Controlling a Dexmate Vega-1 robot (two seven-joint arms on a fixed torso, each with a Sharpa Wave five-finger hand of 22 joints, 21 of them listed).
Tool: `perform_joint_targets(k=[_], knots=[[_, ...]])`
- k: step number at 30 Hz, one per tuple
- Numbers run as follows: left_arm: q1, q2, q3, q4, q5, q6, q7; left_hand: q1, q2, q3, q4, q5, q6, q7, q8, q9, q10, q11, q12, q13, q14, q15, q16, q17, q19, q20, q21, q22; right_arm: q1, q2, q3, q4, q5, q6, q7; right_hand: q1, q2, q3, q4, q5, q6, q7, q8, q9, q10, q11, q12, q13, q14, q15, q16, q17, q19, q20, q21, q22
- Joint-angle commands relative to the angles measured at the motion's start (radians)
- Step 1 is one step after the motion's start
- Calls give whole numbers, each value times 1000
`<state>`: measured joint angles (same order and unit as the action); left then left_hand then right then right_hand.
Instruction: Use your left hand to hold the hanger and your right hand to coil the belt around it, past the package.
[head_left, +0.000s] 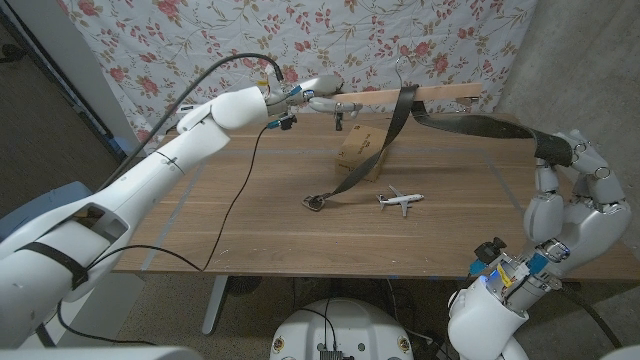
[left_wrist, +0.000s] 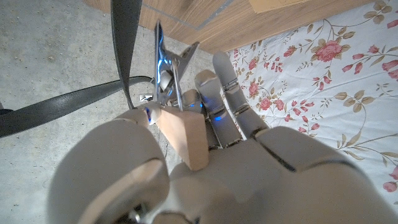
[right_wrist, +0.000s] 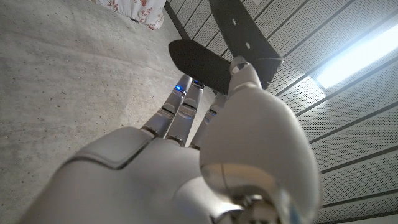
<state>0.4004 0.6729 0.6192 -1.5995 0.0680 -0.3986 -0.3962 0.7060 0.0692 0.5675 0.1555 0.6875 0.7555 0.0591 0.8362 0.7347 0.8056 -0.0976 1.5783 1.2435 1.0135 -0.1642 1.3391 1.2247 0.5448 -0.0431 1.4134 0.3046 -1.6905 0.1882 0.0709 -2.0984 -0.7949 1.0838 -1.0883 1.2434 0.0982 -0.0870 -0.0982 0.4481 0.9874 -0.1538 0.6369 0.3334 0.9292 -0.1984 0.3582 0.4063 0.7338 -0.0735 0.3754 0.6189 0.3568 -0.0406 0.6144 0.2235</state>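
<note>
My left hand (head_left: 312, 96) grips one end of a wooden hanger (head_left: 440, 95) and holds it level above the table's far side. In the left wrist view the hanger's wooden end (left_wrist: 188, 138) sits in my left hand (left_wrist: 236, 168), with a metal clip (left_wrist: 166, 62) beside the fingers. A dark belt (head_left: 398, 120) hangs over the bar. One part runs down past a brown package (head_left: 358, 152) to its buckle (head_left: 318, 200) on the table. The other part stretches right to my right hand (head_left: 572, 185), which holds the belt's end (right_wrist: 239, 28) raised above the table's right edge.
A small white toy airplane (head_left: 400, 199) lies on the wooden table (head_left: 250, 230) to the right of the buckle. A flowered cloth (head_left: 200, 35) hangs behind the table. A black cable (head_left: 235, 195) trails from my left arm across the table's left part.
</note>
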Motion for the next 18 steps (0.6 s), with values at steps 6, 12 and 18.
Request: perform_joint_targets(k=[6, 12, 18], knots=[[-21, -10, 31, -16, 48, 44, 2, 14, 20, 13, 5, -12, -17, -8, 24, 29, 26, -16, -4, 1, -2, 8, 25, 9, -21, 4, 24, 31, -81, 234, 119, -117, -6, 161, 168, 7, -2, -10, 0, 6, 6, -6, 7, 1, 14, -2, -2, 1, 0, -164, 2, 6, -11, -76, 9, 3], [-37, -16, 42, 7, 35, 19, -24, 12, 15, 11, 7, -17, -27, -20, 23, 28, 17, -13, -6, 1, -19, 9, 31, 8, -37, 4, 17, 24, -104, 200, 114, -279, 117, -52, 422, 7, -1, -15, 1, 6, 6, -9, 8, 2, 17, -3, -2, 2, -5, -163, -1, 8, -15, -75, 10, 3], [-49, -13, 50, 18, 20, 2, -56, 7, 10, 8, 10, -20, -27, -17, 22, 22, 7, -11, -7, 1, -34, 17, 37, 8, -48, 7, 11, 19, -65, 153, 108, -441, 102, -279, 595, 7, -2, -19, 1, 7, 8, -12, 8, 1, 20, -3, -2, 2, -11, -163, -4, 9, -19, -73, 10, 3]])
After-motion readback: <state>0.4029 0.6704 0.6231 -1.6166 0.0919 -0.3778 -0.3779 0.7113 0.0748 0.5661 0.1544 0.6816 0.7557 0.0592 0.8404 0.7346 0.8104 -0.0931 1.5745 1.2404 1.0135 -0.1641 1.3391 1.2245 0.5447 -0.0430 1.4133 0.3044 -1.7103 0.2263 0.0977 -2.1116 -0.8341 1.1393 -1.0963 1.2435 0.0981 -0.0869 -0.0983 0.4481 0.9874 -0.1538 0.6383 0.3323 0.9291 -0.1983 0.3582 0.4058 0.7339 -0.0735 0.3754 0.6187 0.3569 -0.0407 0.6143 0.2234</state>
